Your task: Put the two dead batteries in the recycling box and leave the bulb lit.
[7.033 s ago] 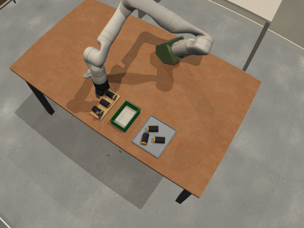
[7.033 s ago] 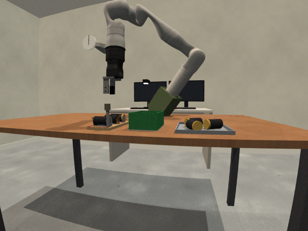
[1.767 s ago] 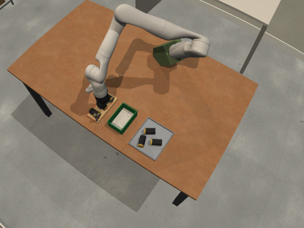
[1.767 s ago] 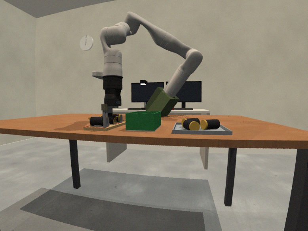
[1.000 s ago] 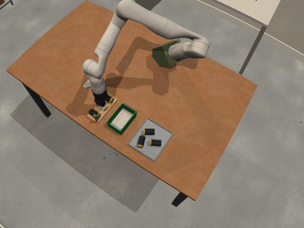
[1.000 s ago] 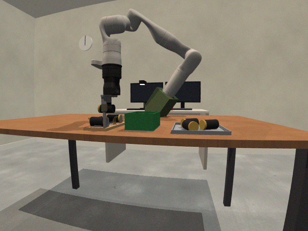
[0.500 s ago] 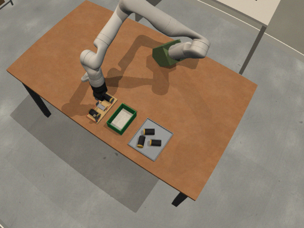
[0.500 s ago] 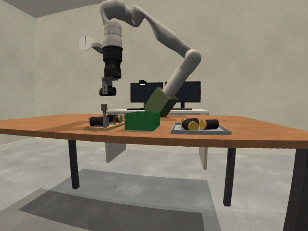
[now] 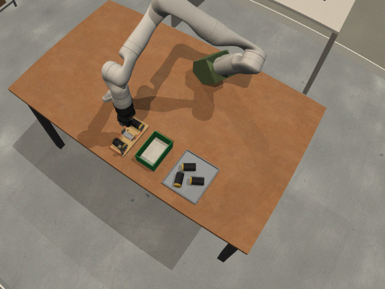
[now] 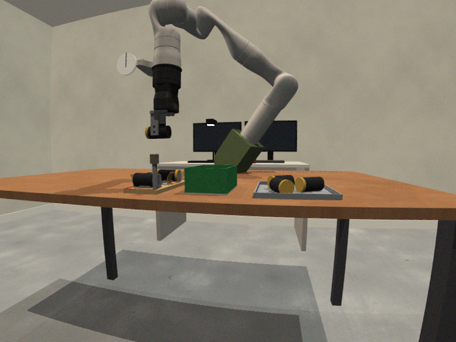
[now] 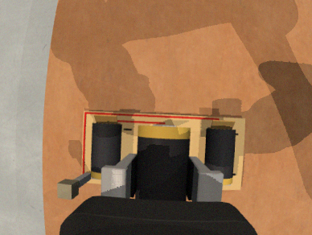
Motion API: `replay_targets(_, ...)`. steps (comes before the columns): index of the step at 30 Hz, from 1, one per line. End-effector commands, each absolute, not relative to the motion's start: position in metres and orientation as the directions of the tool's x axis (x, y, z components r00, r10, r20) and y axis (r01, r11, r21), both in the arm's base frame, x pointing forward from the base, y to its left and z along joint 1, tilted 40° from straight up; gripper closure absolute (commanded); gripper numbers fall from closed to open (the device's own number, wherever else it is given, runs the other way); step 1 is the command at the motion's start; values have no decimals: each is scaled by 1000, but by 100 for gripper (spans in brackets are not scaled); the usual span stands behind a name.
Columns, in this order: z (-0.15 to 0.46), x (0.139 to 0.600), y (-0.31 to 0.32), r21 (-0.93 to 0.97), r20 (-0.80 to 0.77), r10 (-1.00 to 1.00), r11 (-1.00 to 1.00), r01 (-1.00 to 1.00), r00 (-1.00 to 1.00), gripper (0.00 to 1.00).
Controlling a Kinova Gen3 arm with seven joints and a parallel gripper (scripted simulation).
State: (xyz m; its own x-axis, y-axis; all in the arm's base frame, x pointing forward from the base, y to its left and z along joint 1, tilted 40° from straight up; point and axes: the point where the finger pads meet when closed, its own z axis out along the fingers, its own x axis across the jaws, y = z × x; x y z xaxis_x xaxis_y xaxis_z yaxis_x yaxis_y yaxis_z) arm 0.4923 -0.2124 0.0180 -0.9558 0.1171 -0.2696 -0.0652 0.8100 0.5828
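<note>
My gripper (image 9: 124, 122) (image 10: 158, 130) (image 11: 162, 171) is shut on a black battery with a yellow end (image 10: 159, 132) (image 11: 162, 143). It holds the battery level, well above the holder board (image 9: 131, 137) (image 10: 141, 190) (image 11: 129, 143) near the table's front left. Two batteries stay in the holder's outer slots, one on the left (image 11: 106, 146) (image 9: 119, 143) and one on the right (image 11: 220, 150) (image 9: 138, 124). The middle slot is hidden under the held battery in the wrist view. The bulb (image 10: 154, 158) (image 11: 67, 188) on its post is grey and looks unlit. The green recycling box (image 9: 163, 137) (image 10: 210, 179) stands right of the holder, with nothing in it.
A grey tray (image 9: 196, 192) (image 10: 294, 195) right of the box holds three loose batteries (image 9: 188, 167) (image 9: 178, 179) (image 9: 197, 180). The arm's green base mount (image 9: 206, 71) stands at the table's back. The table's front edge runs close to the holder.
</note>
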Motion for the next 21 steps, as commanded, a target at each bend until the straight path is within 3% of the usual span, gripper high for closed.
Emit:
replay_targets(1,21,491,-211,581,-271,116,811,-67,-955,43)
replay_targets(21,57,477,-155,581,-271,116,811,-67,-955,43)
